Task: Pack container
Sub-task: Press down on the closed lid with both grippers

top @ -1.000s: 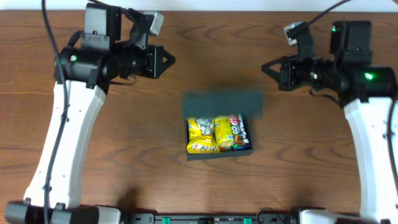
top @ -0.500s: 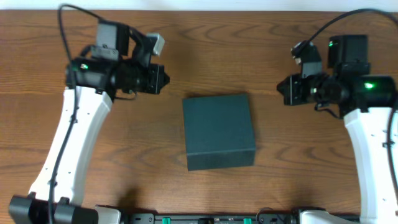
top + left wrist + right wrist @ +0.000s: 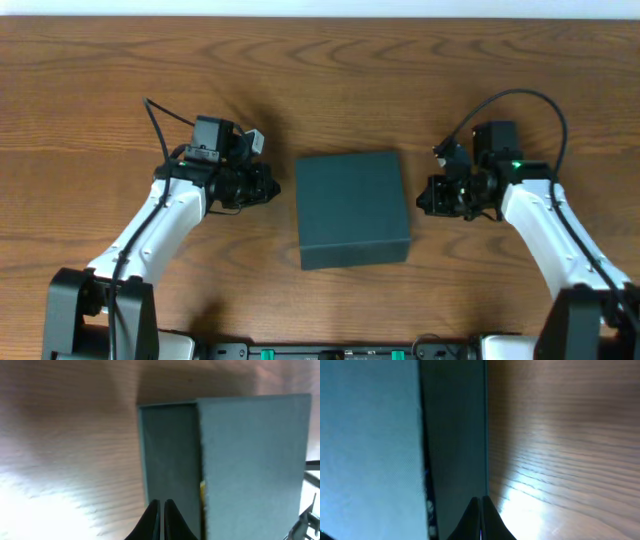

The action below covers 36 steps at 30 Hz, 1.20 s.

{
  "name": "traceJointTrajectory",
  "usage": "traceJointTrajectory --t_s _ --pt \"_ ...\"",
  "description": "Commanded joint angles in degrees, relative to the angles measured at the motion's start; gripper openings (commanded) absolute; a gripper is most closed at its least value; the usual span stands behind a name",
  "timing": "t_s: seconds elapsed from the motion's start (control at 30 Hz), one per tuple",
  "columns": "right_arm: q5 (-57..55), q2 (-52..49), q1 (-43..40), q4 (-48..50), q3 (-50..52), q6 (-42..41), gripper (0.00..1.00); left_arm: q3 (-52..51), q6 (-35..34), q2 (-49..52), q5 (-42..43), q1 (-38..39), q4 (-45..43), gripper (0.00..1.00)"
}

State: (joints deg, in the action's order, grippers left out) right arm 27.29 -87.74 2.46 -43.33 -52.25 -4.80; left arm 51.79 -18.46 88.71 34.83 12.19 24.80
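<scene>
The dark teal container (image 3: pixel 352 208) sits mid-table with its flap lid down. My left gripper (image 3: pixel 272 187) is shut and empty, low beside the container's left wall (image 3: pixel 167 460); its tips (image 3: pixel 162 502) are close to that wall. A sliver of yellow packet (image 3: pixel 202 491) shows under the lid edge. My right gripper (image 3: pixel 424 196) is shut and empty, low beside the container's right wall (image 3: pixel 455 435); its tips (image 3: pixel 481 498) are at the wall's lower edge. The lid top fills the left of the right wrist view (image 3: pixel 370 440).
The wooden table (image 3: pixel 120 90) surrounds the container on all sides. A black rail with green connectors (image 3: pixel 330 352) runs along the front edge. Cables loop from both arms above the wrists.
The lid came down over the snack packets, closing the container. Both arms then dropped from high at the back to table level, one at each side of the container.
</scene>
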Motion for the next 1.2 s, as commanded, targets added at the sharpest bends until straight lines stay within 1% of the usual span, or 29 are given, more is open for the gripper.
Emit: traceJointTrajectory --t_s 0.0,0.1,0.2,0.33,0.47,0.53,0.6,0.67,0.77,0.8,0.9,0.97,1.03,1.1,1.17 --pt "5.7 -3.6 2.1 1.8 1.4 -1.1 0.02 -0.1 -3.5 2.3 1.2 1.9 -2.4 0.06" --pt "6.4 -6.3 5.1 3.1 1.4 -1.2 0.02 -0.1 -4.9 5.3 2.6 3.4 -6.0 0.06" --pt "6.1 -6.6 7.6 3.9 1.4 -1.2 0.01 -0.1 -6.4 7.6 4.0 3.6 -8.7 0.06" --pt "3.6 -6.6 8.6 5.0 1.3 -3.5 0.02 0.0 -6.4 8.3 3.9 3.6 -10.4 0.06" --pt "1.0 -6.6 8.1 4.7 0.4 -3.8 0.01 0.8 -6.4 8.3 3.5 3.5 -10.6 0.06" --pt "-2.3 -6.2 7.6 1.9 -1.4 -4.0 0.01 1.6 -6.2 8.2 3.3 3.3 -9.6 0.06" --pt "-6.5 -5.0 6.9 -2.4 -3.9 -4.0 0.02 3.2 -5.7 7.4 1.5 2.7 -6.2 0.06" --pt "-8.9 -2.3 5.9 -6.4 -6.4 -4.0 0.02 6.0 -3.7 4.8 -2.3 1.9 0.1 0.06" --pt "-9.3 4.7 4.5 -9.2 -7.1 -4.0 0.01 9.1 -0.9 -0.9 -9.1 2.2 6.1 0.06" --pt "-9.3 7.6 4.1 -10.2 -7.1 -4.0 0.02 9.5 -0.8 -3.6 -10.7 2.6 6.8 0.06" --pt "-9.3 15.6 3.9 -12.3 -5.9 -4.4 0.02 9.5 1.0 -10.7 -11.3 3.9 6.7 0.06" --pt "-8.8 20.7 4.4 -12.2 -3.0 -5.3 0.01 9.4 4.0 -13.8 -11.3 5.9 7.2 0.06" --pt "-7.6 25.3 5.2 -10.2 1.6 -7.0 0.02 9.3 5.9 -14.4 -12.0 8.6 8.5 0.06" --pt "-5.6 29.0 5.9 -7.1 6.4 -8.8 0.02 8.7 6.4 -13.3 -13.1 11.6 8.5 0.06" --pt "-2.2 33.2 7.3 -2.8 13.1 -11.7 0.02 7.5 6.7 -10.3 -13.0 15.3 6.1 0.06"
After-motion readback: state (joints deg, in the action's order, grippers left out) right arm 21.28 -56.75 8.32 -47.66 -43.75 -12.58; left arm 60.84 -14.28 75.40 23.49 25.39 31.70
